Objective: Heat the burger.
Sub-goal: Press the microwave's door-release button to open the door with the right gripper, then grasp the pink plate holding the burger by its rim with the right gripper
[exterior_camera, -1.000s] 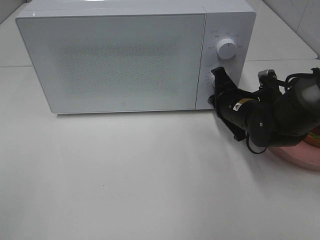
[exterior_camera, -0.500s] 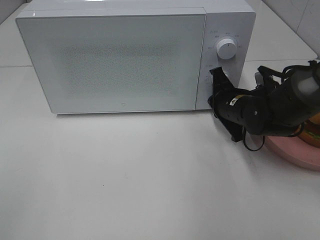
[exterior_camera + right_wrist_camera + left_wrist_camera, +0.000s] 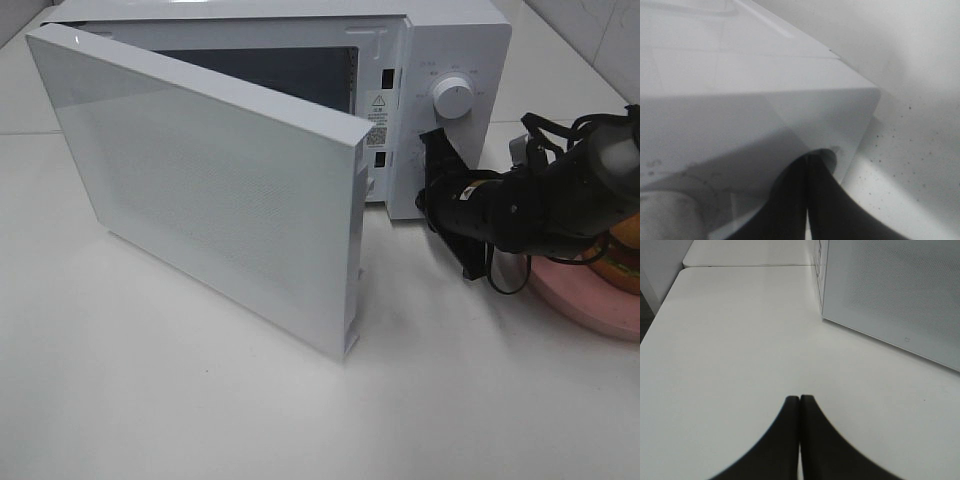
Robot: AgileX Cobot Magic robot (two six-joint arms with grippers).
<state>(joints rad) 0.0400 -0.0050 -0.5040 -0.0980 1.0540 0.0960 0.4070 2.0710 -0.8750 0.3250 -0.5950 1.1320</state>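
**Microwave open, burger on its plate at the right edge**

The white microwave (image 3: 450,40) has its door (image 3: 210,190) swung out toward the near side, hinged on the left, exposing the dark cavity. The right gripper (image 3: 430,180) is clenched tight on nothing, its tips pressed against the lower control panel below the dial (image 3: 454,98). The burger (image 3: 628,250) sits on the pink plate (image 3: 590,300) at the right edge of the table (image 3: 200,400), behind the right arm and mostly hidden by it. The left gripper (image 3: 799,399), likewise clenched and empty, hangs over the table near the door's outer face.
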